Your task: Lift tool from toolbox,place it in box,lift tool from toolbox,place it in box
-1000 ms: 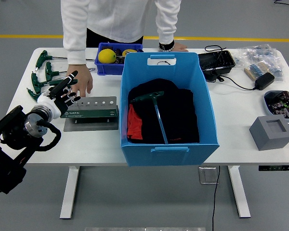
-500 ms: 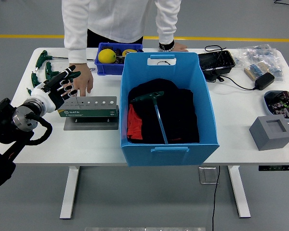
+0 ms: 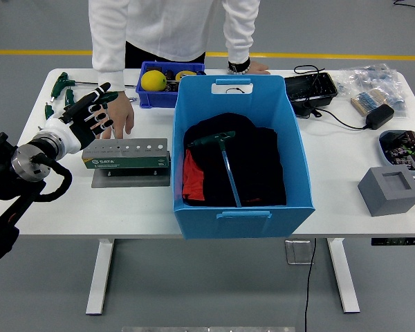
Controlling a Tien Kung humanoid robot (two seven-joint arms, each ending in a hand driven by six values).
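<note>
The left hand (image 3: 88, 116) hangs over the table's (image 3: 332, 180) left side, fingers (image 3: 100, 92) closed round the handle of a green T-handle tool, just above the green T-handle tools (image 3: 61, 86) lying near the far left corner. Right beside it sits the tool holder (image 3: 126, 153), a green-grey block with a row of holes along its top and a pale label on its front; the print looks like "SATA", though it is small. It rests on a grey plate (image 3: 130, 178). At the far edge a person in a white top leans in, one hand (image 3: 123, 116) resting on the table just behind the tool holder, close to the robot's fingers, the other hand (image 3: 249, 67), wearing a watch, planted by the far rim of the big blue box (image 3: 241, 155). Inside that box one T-handle tool (image 3: 225, 162) lies on dark cloth, with a red patch showing at the left. Behind the box stands a small blue bin (image 3: 167, 83) with yellow fruit (image 3: 153, 80) in it. Toward the right edge: a black tray (image 3: 310, 88), a cable with a black plug block (image 3: 377, 116), a clear bag (image 3: 375, 84) and a grey square block (image 3: 391, 190) near the right edge.
</note>
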